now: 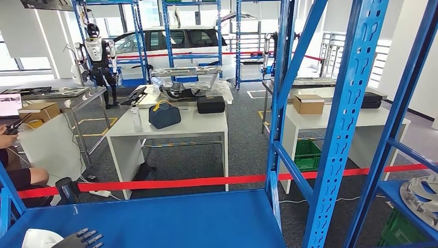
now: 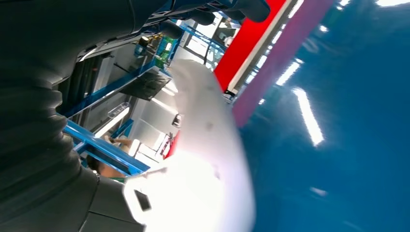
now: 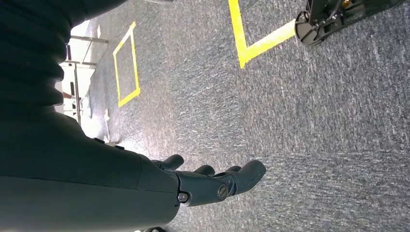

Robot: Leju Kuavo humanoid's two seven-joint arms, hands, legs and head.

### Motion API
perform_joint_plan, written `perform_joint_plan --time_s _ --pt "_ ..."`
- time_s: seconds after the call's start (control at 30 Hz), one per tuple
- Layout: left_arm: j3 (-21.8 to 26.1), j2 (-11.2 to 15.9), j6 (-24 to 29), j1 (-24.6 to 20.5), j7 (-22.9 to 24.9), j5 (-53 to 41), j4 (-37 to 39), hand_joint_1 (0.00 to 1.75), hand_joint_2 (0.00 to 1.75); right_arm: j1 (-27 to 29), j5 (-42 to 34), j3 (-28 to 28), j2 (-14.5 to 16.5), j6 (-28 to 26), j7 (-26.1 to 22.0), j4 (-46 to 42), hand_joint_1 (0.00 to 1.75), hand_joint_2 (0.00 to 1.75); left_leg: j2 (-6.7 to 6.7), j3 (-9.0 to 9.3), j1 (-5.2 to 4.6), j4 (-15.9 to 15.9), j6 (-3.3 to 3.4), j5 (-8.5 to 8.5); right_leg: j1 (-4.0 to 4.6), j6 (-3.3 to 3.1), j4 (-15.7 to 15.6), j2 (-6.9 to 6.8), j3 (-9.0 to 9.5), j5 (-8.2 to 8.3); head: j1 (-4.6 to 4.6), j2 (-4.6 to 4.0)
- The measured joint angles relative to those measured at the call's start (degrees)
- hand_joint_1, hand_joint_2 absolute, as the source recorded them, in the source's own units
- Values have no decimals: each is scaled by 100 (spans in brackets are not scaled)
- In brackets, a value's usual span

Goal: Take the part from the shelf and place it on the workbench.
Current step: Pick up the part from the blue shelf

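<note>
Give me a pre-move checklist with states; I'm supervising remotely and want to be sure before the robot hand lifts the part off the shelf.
1. White part on blue shelf: ok.
2. Left robot hand beside the part: ok.
3. Firm grip on the part: cannot tell; left wrist view is blurred.
4. Right robot hand free, hanging over carpet: ok.
5. Blue upright stands away from the part: ok.
6. Seated person is near, to the left: not ok; watch during the turn.

An industrial workshop or test hall: blue steel racks [image 1: 345,119], white workbenches [image 1: 170,129], a car [image 1: 175,44], another humanoid robot [image 1: 97,54], red barrier tape [image 1: 170,182], grey carpet.
</note>
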Motion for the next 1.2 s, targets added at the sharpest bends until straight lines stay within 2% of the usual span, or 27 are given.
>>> perform_joint_plan --time_s 0.2,0.23,0.33,0.37,0.73,1.2 --pt "-72 -40 -110 43 -72 -4 1 0 175 0 -2 -3 0 1 2 0 0 175 0 0 0 0 0 0 0 0 0 0 0 0 1 0" --pt "-80 -46 -133 45 -78 -5 1 21 175 0 -2 -3 0 1 2 0 0 175 0 0 0 0 0 0 0 0 0 0 0 0 1 -1" --pt "-85 -64 -173 47 -90 -5 1 152 175 1 -2 -5 0 1 2 0 0 175 0 0 0 0 0 0 0 0 0 0 0 0 0 0" --pt "-86 -70 -180 47 -93 -6 1 175 175 0 -2 -5 0 1 2 0 0 175 0 0 0 0 0 0 0 0 0 0 0 0 1 1" --pt "-141 -105 -335 43 -137 -7 1 175 175 1 -2 -8 0 13 -1 0 0 175 0 0 0 0 0 0 0 0 0 0 0 0 1 0" --pt "-176 -110 -285 4 10 -5 1 175 175 1 -3 -20 0 11 -2 0 0 175 -6 11 -3 -1 2 0 -4 7 0 -9 18 -4 2 0"
